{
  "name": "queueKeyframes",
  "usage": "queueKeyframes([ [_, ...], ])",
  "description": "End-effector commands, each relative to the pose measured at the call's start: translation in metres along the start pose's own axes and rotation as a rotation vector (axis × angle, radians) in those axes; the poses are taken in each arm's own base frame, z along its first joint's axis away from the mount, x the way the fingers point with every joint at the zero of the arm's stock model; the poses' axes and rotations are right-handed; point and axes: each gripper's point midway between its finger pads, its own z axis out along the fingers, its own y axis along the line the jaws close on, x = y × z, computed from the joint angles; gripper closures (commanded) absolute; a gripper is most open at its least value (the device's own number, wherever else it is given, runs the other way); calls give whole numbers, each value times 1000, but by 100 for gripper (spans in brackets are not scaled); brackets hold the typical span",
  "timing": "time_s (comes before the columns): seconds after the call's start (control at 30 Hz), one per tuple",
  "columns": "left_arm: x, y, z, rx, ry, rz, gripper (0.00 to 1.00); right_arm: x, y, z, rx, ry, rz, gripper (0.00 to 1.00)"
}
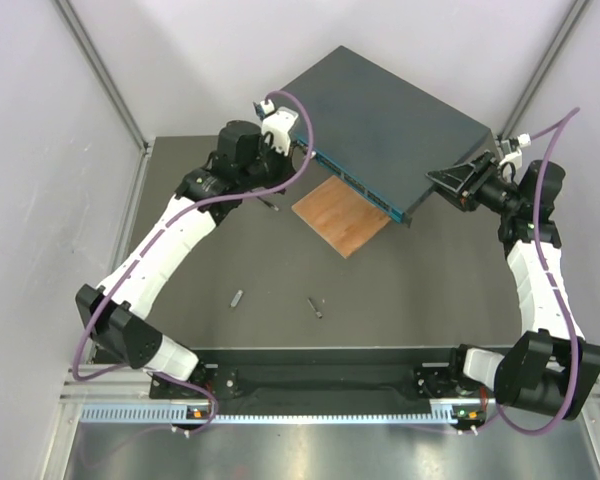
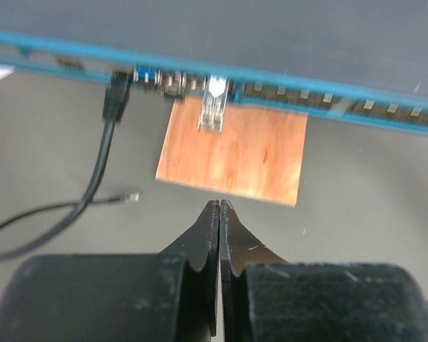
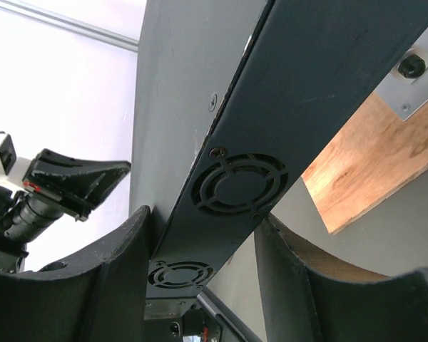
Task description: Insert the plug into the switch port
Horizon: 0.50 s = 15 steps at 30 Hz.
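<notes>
my left fingers (image 2: 205, 246): shut, empty; plug (image 2: 214, 107) still sticks out of the port
my right fingers (image 3: 103, 285): clamping the switch (image 3: 271, 107) so it can't slide

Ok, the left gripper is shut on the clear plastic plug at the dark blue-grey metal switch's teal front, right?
Not quite. The left gripper is shut, but on nothing: the left wrist view shows its jaws closed empty, apart from the clear plastic plug at the dark blue-grey metal switch.
</notes>
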Motion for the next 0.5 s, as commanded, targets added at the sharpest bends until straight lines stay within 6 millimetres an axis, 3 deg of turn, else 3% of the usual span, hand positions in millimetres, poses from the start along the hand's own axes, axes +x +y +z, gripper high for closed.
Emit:
queueKeyframes([
  [0.0, -40, -7, 8, 41, -150, -11, 100, -5, 23, 14, -79, -7, -259, 100],
  [0.2, -45, -6, 29, 48, -159, 3, 100, -4, 21, 14, -78, -2, -253, 100],
  [0.47, -52, -3, 39, 39, -178, 20, 100, -5, 22, 15, -79, -2, -254, 100],
])
